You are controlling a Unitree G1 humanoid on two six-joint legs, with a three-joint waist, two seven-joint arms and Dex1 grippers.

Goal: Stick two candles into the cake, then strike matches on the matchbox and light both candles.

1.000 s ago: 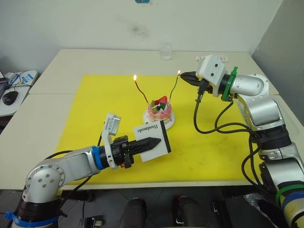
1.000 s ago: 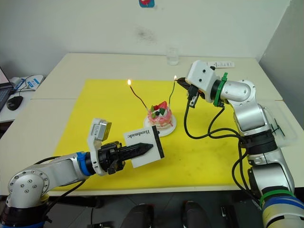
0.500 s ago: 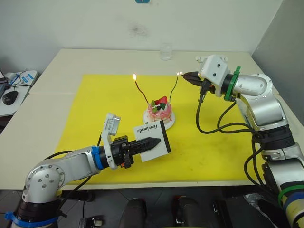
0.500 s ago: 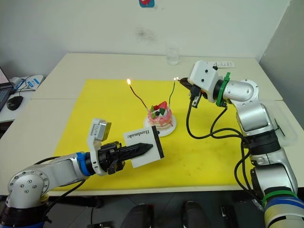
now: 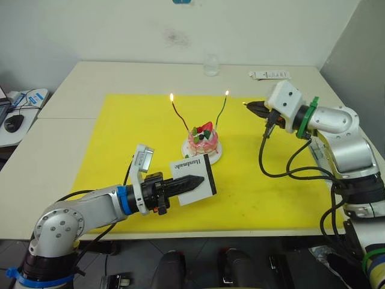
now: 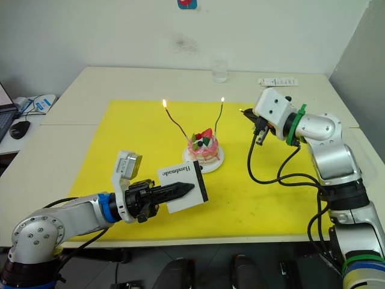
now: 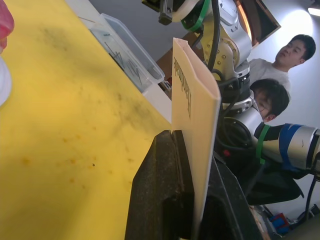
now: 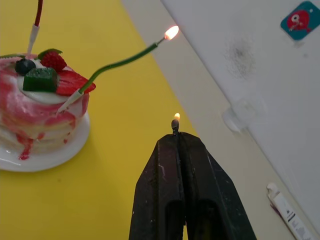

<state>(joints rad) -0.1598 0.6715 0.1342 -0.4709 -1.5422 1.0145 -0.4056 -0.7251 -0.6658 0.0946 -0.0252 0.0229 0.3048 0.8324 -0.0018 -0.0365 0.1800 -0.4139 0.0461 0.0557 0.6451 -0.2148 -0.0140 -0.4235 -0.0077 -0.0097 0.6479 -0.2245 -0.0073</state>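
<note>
While both candle tips carry flames in the left eye view, the dark red candle (image 5: 178,115) and the green candle (image 5: 222,111) stand stuck in the pink cake (image 5: 202,139) on its white plate (image 5: 187,149) near the middle of the yellow mat (image 5: 120,144); the lighting looks done, so what remains is to deal safely with the burning match. The right gripper (image 5: 251,106) sits just off to the right of the green candle, apart from it, fingers pinched together on a match stub (image 5: 245,103) with a small flame at its tip. The left gripper (image 5: 194,180) hovers low near the mat's front, clamped on the white matchbox (image 5: 192,174), which stands on edge with its "Handmade" print facing the camera. From the right eye view the same layout holds, with a clear glass (image 6: 219,71) at the far table edge. Along the left wrist view, the two black fingers squeeze the matchbox's lower edge, and it tilts slightly; the grip should stay firm. Through the right wrist view, the match flame burns just above the closed fingertips (image 8: 170,150), so little stick is left: I would keep it well clear of the cake and matchbox and put it out promptly.
</note>
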